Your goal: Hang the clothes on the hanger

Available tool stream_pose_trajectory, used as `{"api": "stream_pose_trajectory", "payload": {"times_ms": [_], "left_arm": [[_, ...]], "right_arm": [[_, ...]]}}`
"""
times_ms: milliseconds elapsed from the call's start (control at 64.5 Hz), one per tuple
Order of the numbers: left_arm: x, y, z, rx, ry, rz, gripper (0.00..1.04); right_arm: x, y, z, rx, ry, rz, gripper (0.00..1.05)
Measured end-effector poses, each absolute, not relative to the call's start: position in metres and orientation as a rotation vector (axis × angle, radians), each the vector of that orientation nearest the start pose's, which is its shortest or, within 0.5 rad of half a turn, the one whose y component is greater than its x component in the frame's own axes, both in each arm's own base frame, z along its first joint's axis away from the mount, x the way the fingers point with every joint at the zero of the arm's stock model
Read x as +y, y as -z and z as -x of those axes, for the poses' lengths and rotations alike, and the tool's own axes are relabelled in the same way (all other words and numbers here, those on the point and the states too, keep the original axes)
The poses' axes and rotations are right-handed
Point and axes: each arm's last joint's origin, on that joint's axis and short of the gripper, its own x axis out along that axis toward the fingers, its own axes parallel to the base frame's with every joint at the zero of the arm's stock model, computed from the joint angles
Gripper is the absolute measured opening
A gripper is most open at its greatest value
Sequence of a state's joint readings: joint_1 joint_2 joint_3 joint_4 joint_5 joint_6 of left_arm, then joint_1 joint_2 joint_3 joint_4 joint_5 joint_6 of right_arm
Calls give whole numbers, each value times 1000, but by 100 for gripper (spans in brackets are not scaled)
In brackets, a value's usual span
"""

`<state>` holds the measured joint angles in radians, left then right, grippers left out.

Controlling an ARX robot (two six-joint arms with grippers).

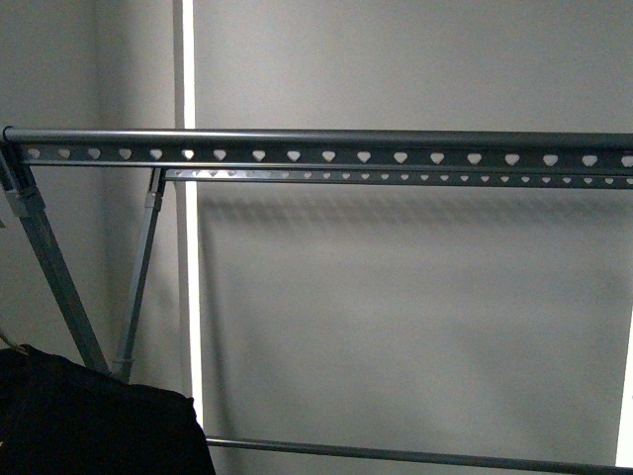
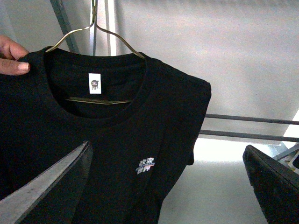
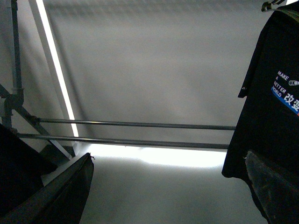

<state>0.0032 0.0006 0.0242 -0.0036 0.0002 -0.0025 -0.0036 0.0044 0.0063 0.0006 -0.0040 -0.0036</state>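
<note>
Left end effector (image 2: 167, 147): jaws wide, holding nothing. Right end effector (image 3: 168, 155): same. T-shirt (image 2: 117, 140) fills the left wrist frame. It sits on a wire hanger (image 2: 98, 100), with a person's hand (image 2: 11, 56) pinching its shoulder, upper left. Rack (image 1: 326, 139) top rail is bare, so I judge hang-up still pending. Neck label (image 2: 95, 83) looks like "3XL". Print (image 3: 284, 91), right edge: "MAKE A BETTER WORLD", Chinese characters. Chest logo unreadable.

Black T-shirt (image 3: 264, 126), right wrist view: white print in stacked lines, "MAKE", "BETTER", "WORLD" legible. Large white Chinese characters below, cut by frame edge, first looks like 改. Left wrist view: white neck label (image 2: 95, 83) inside collar, appears "3XL". Small print (image 2: 146, 165) lower on fabric, too blurred to read.
</note>
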Motion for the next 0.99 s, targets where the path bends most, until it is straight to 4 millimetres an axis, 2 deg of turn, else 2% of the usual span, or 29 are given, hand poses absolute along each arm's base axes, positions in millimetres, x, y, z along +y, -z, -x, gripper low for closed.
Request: {"api": "stream_pose_trajectory", "payload": {"times_ms": [528, 590, 698, 760, 807, 838, 884, 931, 993], "left_arm": [[0, -171, -97, -28, 17, -6, 98], [-3, -179, -99, -98, 81, -71, 98], [-13, -197, -111, -168, 73, -89, 98], [-20, -218, -126, -199, 44, -47, 98], [-23, -240, -144, -191, -10, 23, 98], [-23, -256, -162, -143, -51, 111, 98], [-22, -270, -193, -6, -76, 242, 98], [-23, -274, -226, 188, -116, 448, 98], [-25, -269, -247, 303, -200, 613, 98]], "right_arm": [[0, -165, -98, -2, 0, 4, 97], [0, -165, -98, -2, 0, 4, 97], [0, -165, -98, -2, 0, 3, 97], [0, -165, -98, -2, -1, 3, 97], [0, -165, -98, -2, -1, 4, 97], [0, -165, -98, -2, -1, 4, 97], [0, -165, -98, -2, 0, 4, 97], [0, -165, -98, -2, 0, 4, 97], [0, -165, -98, -2, -1, 4, 97]]}}
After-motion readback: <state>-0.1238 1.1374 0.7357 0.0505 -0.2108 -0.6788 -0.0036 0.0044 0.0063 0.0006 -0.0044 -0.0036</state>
